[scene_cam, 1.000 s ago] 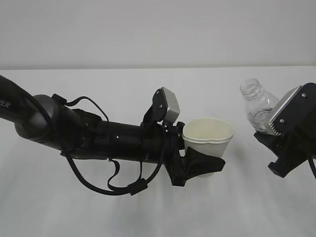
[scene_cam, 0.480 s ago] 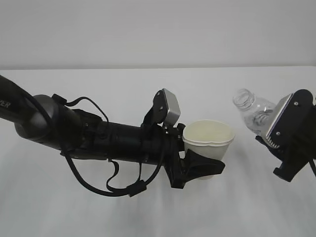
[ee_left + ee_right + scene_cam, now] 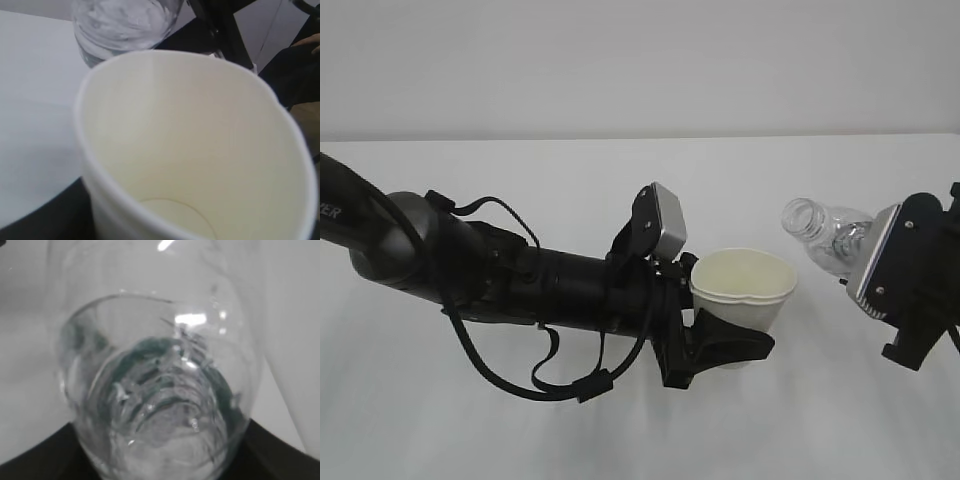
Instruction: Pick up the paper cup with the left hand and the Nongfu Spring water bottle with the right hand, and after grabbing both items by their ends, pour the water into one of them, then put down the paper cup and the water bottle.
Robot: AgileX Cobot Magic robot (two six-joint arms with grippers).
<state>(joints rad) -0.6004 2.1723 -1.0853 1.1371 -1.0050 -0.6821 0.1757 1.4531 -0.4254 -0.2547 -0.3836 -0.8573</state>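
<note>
The white paper cup (image 3: 742, 290) is held upright above the table, with my left gripper (image 3: 732, 343) shut on its lower part. In the left wrist view its pale yellowish inside (image 3: 200, 150) fills the frame and looks dry. The clear Nongfu Spring water bottle (image 3: 825, 237) is tilted, its capless neck pointing left toward the cup, just right of the rim and not touching it. My right gripper (image 3: 160, 462) is shut on the bottle's lower end, and a grey plate (image 3: 875, 262) hides that grip in the exterior view. The bottle (image 3: 160, 390) fills the right wrist view. No stream of water shows.
A white table (image 3: 570, 430) lies under both arms and its far edge (image 3: 520, 139) meets a pale wall. Black cables (image 3: 555, 375) loop below the left arm (image 3: 440, 260), which reaches in from the left edge. The right arm (image 3: 930, 290) sits at the right edge.
The right gripper has tipped the bottle further over. Its neck has swung left and down toward the cup. The cup and left arm have sunk slightly.
</note>
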